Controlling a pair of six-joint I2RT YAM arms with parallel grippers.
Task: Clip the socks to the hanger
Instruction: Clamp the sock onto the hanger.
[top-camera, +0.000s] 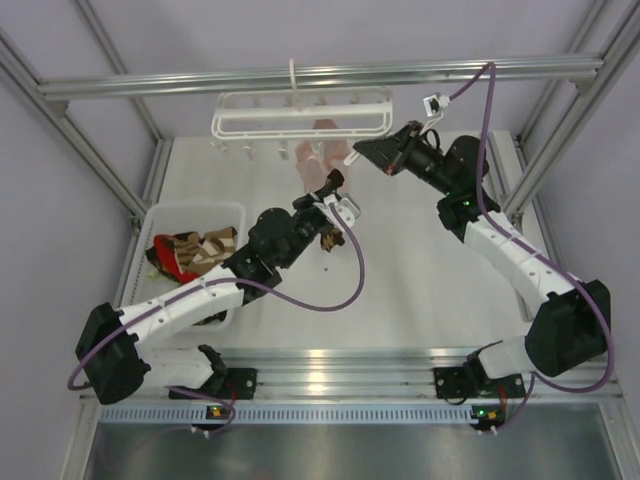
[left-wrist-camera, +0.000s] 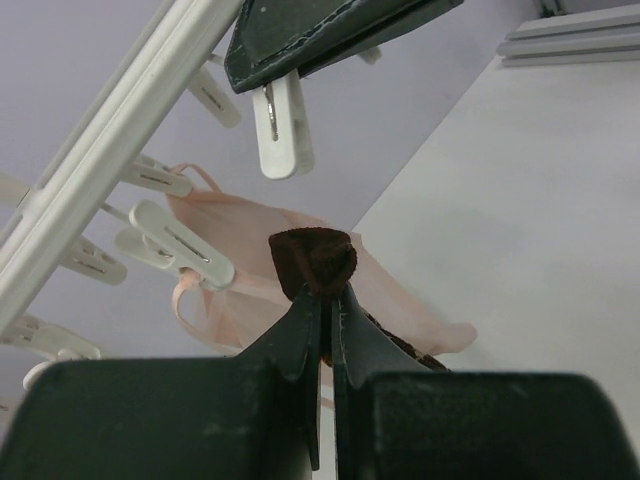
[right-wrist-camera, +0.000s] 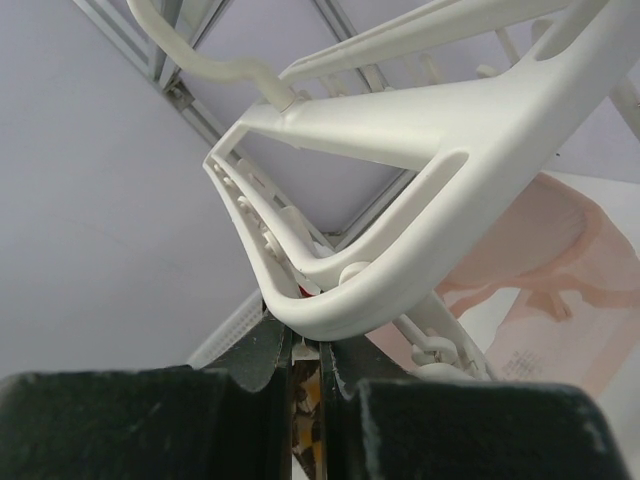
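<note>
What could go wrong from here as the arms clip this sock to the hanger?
1. Only a small bunched tip of the sock shows above the left jaws, so the clip may bite too little and drop it.
2. That clip, pinched by the right jaws, hangs apart from the sock; the tip could miss its mouth.
3. The hanger hangs by its hook, so a push may swing it.

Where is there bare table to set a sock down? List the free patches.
Free: table centre, between left arm, right arm and near rail. Crowded: under the hanger, where the left gripper grips a sock; bin at left.
</note>
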